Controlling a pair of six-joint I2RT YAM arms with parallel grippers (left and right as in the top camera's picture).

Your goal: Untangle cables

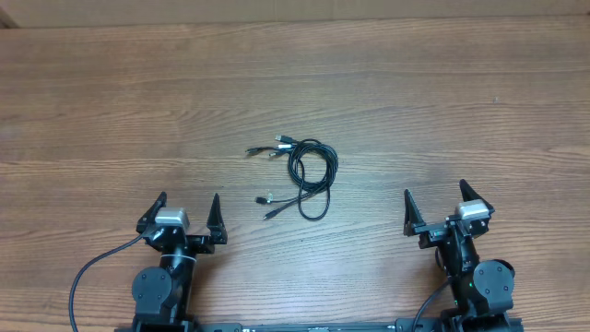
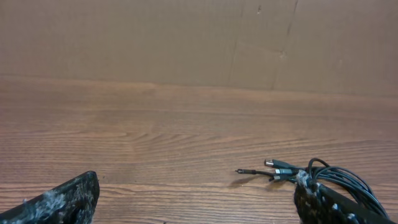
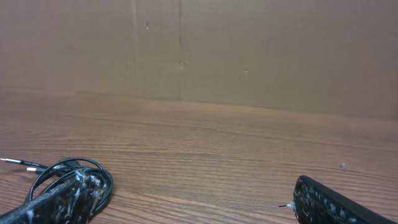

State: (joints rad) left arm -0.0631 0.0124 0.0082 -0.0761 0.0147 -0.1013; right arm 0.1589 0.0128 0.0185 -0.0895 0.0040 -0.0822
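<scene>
Soft even light, faint shadows

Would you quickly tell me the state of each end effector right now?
Left end effector: open, holding nothing.
Right end effector: open, holding nothing.

No text, label, brand, number or sign can be read in any of the three views.
</scene>
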